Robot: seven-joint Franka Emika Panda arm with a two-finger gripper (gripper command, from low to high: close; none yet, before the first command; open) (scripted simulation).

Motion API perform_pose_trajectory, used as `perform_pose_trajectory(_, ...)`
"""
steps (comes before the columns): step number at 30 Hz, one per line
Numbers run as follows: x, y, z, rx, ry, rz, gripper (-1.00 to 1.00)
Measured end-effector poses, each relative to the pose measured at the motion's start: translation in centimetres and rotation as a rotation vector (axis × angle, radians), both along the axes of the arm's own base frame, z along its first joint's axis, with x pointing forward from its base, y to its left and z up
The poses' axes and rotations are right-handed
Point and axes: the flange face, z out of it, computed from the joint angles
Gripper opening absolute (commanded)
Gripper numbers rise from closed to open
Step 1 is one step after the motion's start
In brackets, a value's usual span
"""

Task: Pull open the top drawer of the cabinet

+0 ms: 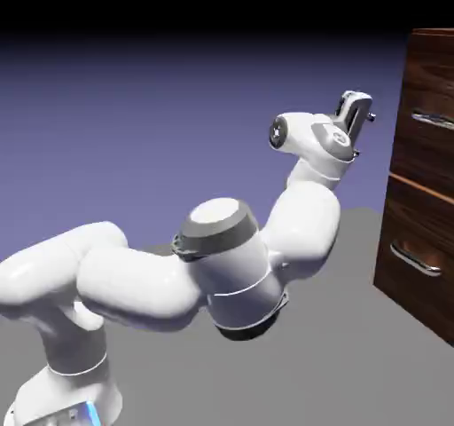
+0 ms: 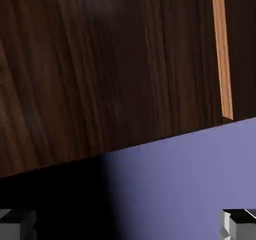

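No legible text, label, brand, number or sign anywhere

The tall cabinet [image 1: 426, 185] is dark walnut brown with streaky wood grain, crossed by a thin lighter orange-tan seam [image 1: 421, 187]. Its top drawer [image 1: 428, 105] carries a shiny silver bar handle [image 1: 432, 120]. The glossy white robot arm [image 1: 222, 264] has grey joint rings, and the backdrop [image 1: 177, 122] is plain blue-violet.

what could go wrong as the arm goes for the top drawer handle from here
The open fingers are apart from the cabinet, and the hand view shows only wood and a seam, no handle. The hand could meet the top drawer front beside its silver bar handle, or close on the lower handle instead.
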Motion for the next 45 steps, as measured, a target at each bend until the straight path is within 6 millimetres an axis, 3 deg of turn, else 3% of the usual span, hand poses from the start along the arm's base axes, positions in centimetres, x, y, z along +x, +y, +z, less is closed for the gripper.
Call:
perform_pose_trajectory(3, 0.8, -6.2, 2.0, -0.092, -0.085, -0.114, 0.00)
perform_pose_trajectory(5, 0.8, -6.7, 2.2, -0.099, -0.091, -0.123, 0.00)
perform_pose_trajectory(11, 5.6, -6.7, 2.2, -0.099, -0.091, -0.123, 0.00)
perform_pose_trajectory(12, 5.8, -6.7, 2.2, -0.099, -0.091, -0.123, -1.00)
perform_pose_trajectory(14, 5.8, -6.7, 2.2, -0.099, -0.091, -0.123, -1.00)
perform_pose_trajectory(28, -6.2, -6.9, 2.1, -0.095, -0.087, -0.125, -1.00)
perform_pose_trajectory(43, -23.6, -6.7, 2.2, -0.099, -0.093, -0.124, -1.00)
perform_pose_trajectory(44, -24.4, -6.7, 2.2, -0.099, -0.091, -0.123, 1.00)
perform_pose_trajectory(45, -24.4, -6.7, 2.2, -0.099, -0.091, -0.123, 1.00)
